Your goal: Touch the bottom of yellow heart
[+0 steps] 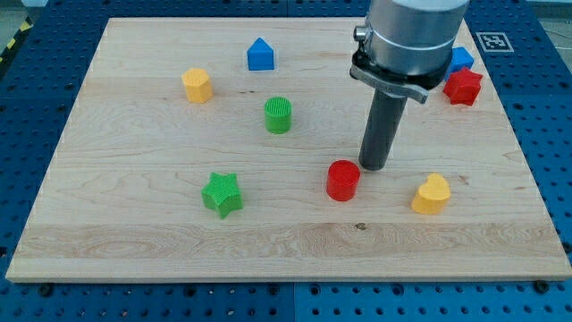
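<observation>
The arm's dark rod tip (374, 167) rests just beside the red plastic cylinder (342, 180), well left of the yellow plastic heart (432, 194) near the wooden counter's (134, 233) lower right; no hand exists to open or close, and the heart's bottom looks untouched.

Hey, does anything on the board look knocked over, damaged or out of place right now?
Nothing stands out. The blocks all sit flat on the wooden board. My tip is just off the red cylinder, at its upper right, and the yellow heart lies untouched toward the view's right.
</observation>
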Controlling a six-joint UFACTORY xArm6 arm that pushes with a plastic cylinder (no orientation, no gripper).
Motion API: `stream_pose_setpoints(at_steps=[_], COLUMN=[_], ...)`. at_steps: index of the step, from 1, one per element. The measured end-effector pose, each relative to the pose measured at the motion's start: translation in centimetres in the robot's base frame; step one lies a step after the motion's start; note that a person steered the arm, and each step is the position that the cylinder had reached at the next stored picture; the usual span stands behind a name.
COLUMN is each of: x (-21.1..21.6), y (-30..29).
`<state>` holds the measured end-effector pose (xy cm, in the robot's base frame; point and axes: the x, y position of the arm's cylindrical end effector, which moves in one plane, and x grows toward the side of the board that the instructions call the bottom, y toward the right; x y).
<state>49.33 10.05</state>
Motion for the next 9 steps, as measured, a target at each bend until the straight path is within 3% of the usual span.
stream_pose_setpoints(at_steps=[3, 9], x=[4.5, 6.5], y=[1.3, 7.9])
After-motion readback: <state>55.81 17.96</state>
